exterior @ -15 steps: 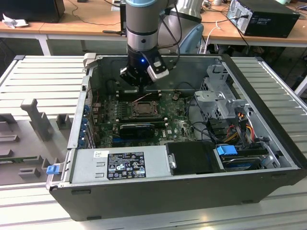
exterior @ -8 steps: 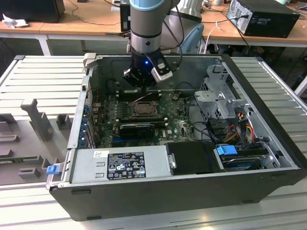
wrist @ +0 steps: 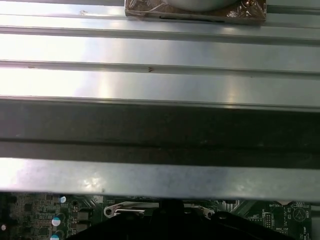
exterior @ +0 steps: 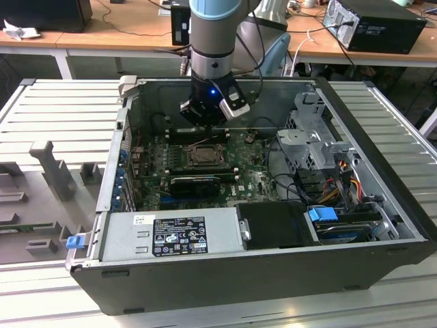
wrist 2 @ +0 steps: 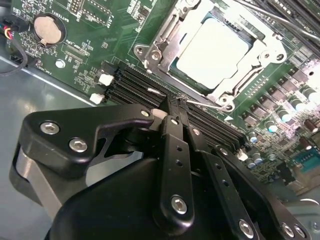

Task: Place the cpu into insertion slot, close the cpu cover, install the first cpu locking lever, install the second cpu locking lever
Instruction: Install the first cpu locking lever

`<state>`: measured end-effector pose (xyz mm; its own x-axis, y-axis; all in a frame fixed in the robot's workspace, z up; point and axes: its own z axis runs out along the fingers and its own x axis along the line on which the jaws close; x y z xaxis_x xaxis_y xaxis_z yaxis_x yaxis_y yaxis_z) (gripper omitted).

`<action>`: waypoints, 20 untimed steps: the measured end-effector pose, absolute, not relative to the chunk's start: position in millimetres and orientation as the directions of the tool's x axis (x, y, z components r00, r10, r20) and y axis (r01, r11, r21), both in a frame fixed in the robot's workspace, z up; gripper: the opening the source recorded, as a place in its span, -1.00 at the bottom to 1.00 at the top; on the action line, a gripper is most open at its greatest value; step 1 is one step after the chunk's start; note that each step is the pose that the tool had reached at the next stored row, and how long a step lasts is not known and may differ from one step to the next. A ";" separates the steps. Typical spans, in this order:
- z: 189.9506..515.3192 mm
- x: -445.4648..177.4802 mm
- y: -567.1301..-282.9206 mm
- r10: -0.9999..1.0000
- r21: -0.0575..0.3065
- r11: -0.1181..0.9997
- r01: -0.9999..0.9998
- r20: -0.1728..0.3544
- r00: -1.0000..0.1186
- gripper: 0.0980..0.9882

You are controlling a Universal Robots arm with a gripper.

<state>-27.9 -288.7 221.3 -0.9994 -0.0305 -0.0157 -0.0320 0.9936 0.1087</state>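
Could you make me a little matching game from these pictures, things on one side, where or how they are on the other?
Things:
1. cpu
2. cpu cover
3. gripper
4. round coin battery

States:
A. fingers shut, holding nothing, above the black memory slots
B. closed as a frame around the chip
C. lying flat in the socket
D. on the green board, away from the socket

Pairs: 1-C, 2-B, 3-A, 4-D

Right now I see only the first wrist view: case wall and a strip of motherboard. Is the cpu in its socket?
Observer: Yes. In the second wrist view the cpu lies flat in the socket.
Operator: And the cover?
Observer: The cpu cover is down, framing the chip.
Operator: Where is the gripper?
Observer: The gripper is just beside the socket, fingers together, next to a thin wire lever.
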 end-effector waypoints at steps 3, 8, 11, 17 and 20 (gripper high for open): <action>217.5 -24.9 -288.7 -0.033 0.109 0.993 -0.035 -0.016 -0.999 -0.98; 212.8 -23.3 -288.7 -0.035 0.109 0.993 -0.037 -0.016 -0.999 -0.98; 210.3 -22.3 -288.7 -0.037 0.108 0.993 -0.038 -0.016 -0.999 -0.98; 206.1 -20.8 -288.7 -0.039 0.106 0.994 -0.040 -0.016 -0.999 -0.98; 204.8 -20.3 -288.8 -0.040 0.101 0.994 -0.041 -0.015 -0.999 -0.98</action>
<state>-20.3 -288.8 204.8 -0.9991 -0.0399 -0.0153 -0.0413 0.9940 0.1010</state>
